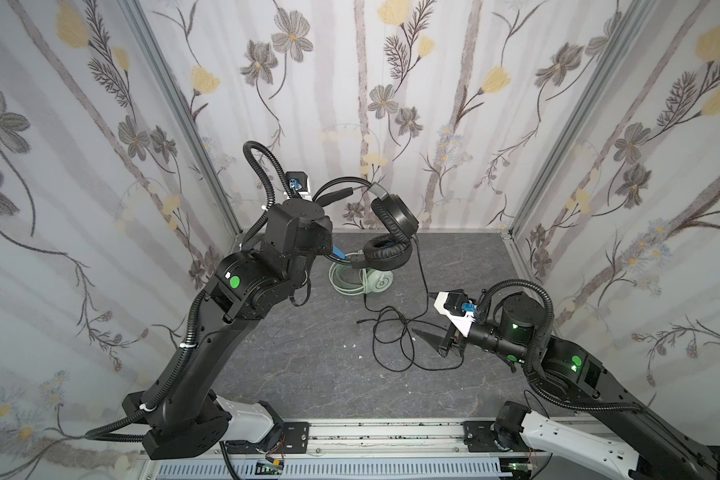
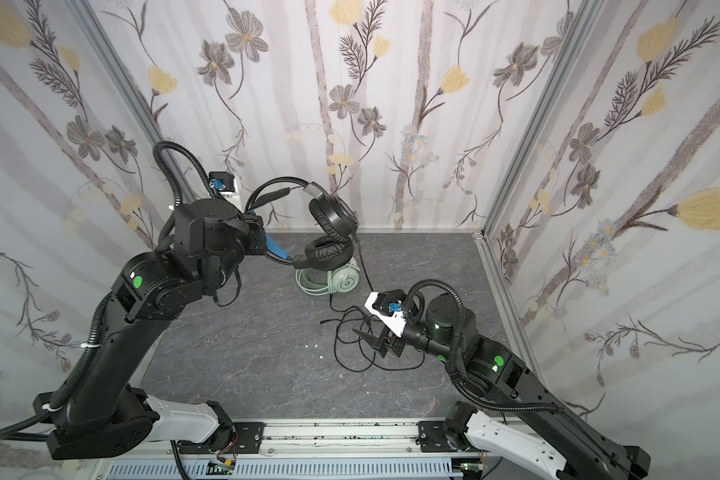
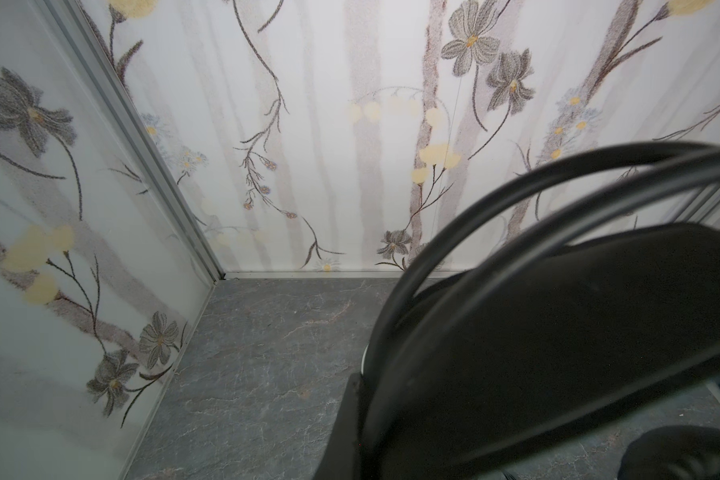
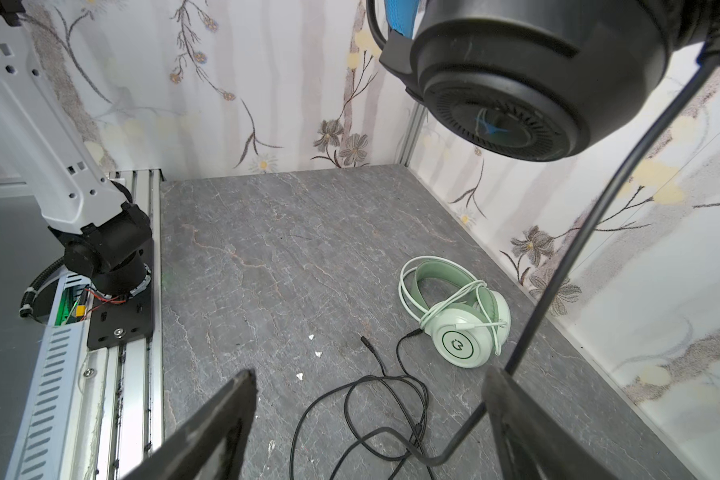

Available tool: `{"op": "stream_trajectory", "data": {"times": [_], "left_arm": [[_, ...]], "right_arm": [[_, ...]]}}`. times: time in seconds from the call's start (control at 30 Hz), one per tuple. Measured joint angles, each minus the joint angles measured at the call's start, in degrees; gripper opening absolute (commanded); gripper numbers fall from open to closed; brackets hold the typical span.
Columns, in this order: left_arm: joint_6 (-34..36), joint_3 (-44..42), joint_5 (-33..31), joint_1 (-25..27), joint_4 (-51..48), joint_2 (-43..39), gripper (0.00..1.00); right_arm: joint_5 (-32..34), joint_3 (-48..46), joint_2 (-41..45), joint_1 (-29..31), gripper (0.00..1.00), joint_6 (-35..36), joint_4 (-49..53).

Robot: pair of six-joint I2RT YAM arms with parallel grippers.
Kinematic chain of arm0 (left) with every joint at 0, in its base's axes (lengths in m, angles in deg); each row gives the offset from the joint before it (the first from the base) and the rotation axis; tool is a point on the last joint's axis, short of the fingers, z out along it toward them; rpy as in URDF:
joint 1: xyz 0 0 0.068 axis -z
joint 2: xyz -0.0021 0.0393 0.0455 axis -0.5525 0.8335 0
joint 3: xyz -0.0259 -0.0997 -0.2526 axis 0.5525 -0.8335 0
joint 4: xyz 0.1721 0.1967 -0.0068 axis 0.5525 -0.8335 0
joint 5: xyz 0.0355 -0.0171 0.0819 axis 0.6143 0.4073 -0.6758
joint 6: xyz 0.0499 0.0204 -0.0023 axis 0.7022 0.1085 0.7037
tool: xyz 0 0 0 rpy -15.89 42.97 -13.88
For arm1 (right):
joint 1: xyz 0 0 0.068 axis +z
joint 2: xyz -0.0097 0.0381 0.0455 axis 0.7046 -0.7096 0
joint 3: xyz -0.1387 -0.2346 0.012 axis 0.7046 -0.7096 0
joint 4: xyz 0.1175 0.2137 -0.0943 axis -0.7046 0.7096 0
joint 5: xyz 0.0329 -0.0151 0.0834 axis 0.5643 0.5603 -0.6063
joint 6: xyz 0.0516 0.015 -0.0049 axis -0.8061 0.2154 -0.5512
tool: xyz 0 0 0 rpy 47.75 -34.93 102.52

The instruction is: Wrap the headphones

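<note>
My left gripper [image 1: 336, 194] [image 2: 252, 218] is shut on the headband of the black headphones [image 1: 395, 217] [image 2: 333, 216] and holds them raised near the back wall. Their blue inner band [image 1: 337, 252] and lower earcup [image 1: 385, 254] hang over the mint-green headphones [image 1: 368, 283] [image 2: 335, 281] [image 4: 460, 322], which lie on the table with their pale cable wound around them. The black cable [image 1: 395, 337] [image 2: 358, 343] [image 4: 371, 415] drops from an earcup [image 4: 512, 79] into loose loops on the table. My right gripper [image 1: 427, 316] [image 2: 364, 316] [image 4: 366, 386] is open; the cable runs between its jaws, against one finger [image 4: 501, 399]. In the left wrist view the headband [image 3: 558, 332] hides most of the left gripper [image 3: 366, 399].
Flowered wall panels [image 1: 391, 104] close in the grey stone-look table [image 1: 308, 365] on three sides. An aluminium rail [image 1: 383, 436] with both arm bases runs along the front edge. A few small white crumbs [image 1: 353, 345] lie near the cable loops.
</note>
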Motion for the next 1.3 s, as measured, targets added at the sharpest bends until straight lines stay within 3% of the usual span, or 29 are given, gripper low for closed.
{"op": "stream_trajectory", "data": {"times": [0.2, 0.5, 0.8, 1.3], "left_arm": [[-0.8, -3.3, 2.2, -0.3, 1.4, -1.4, 0.0], [-1.7, -6.8, 5.6, -0.6, 4.2, -3.7, 0.0], [-2.1, -8.0, 8.3, -0.7, 5.9, -4.5, 0.0], [-4.7, -7.5, 9.4, -0.7, 7.2, -5.2, 0.0]], "right_arm": [[6.1, -0.3, 2.1, -3.4, 0.84, -3.8, -4.5], [4.1, -6.1, 1.4, -11.4, 0.81, -10.5, -13.3], [-5.3, -10.2, -2.1, -12.8, 0.57, -11.5, -18.4], [-12.1, -24.4, -5.0, -17.4, 0.3, -16.3, -28.6]]}}
